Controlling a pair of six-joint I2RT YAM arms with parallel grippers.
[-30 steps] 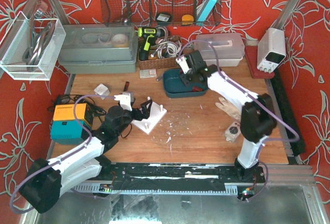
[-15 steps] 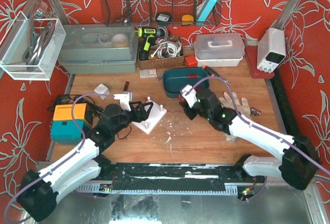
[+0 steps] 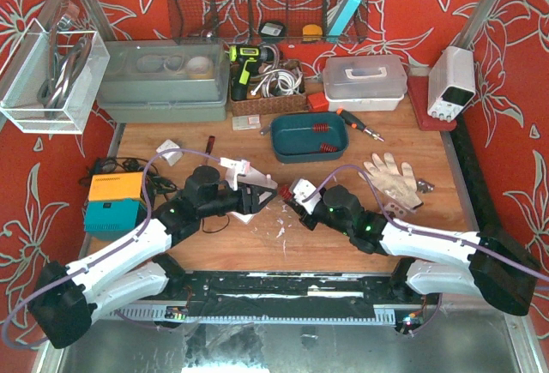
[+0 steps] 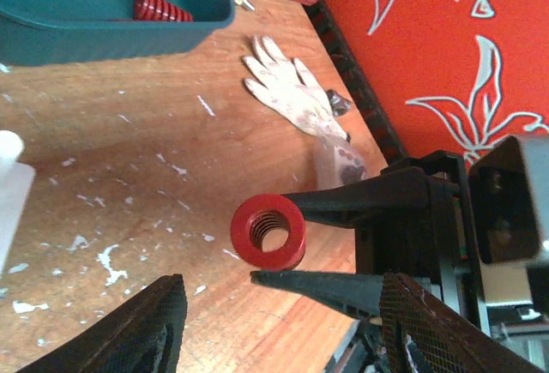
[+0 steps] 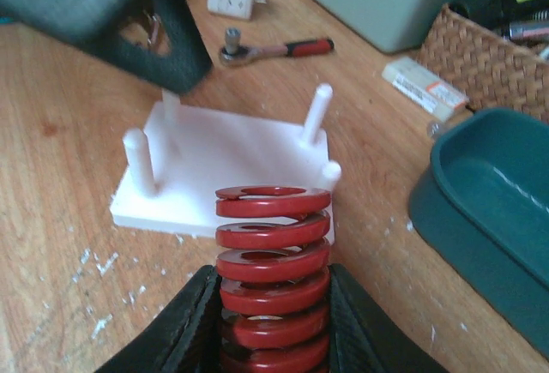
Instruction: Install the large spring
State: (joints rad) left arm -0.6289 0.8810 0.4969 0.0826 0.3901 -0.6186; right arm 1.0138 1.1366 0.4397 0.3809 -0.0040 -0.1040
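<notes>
R gripper [image 5: 273, 296] clamped on large spring [image 5: 273, 236], mid counter [image 3: 343, 240]; L gripper [image 4: 281, 304] fingers apart. Line bore up w/ a post on peg plate [image 5: 227, 159], lower slow

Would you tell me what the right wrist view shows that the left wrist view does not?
Only the right wrist view: the white peg plate in full, a ratchet and a wicker basket. Only the left wrist view: a work glove and a smaller red spring lying in the teal tray. Both: the large spring clamped in the right gripper, and that tray.
</notes>
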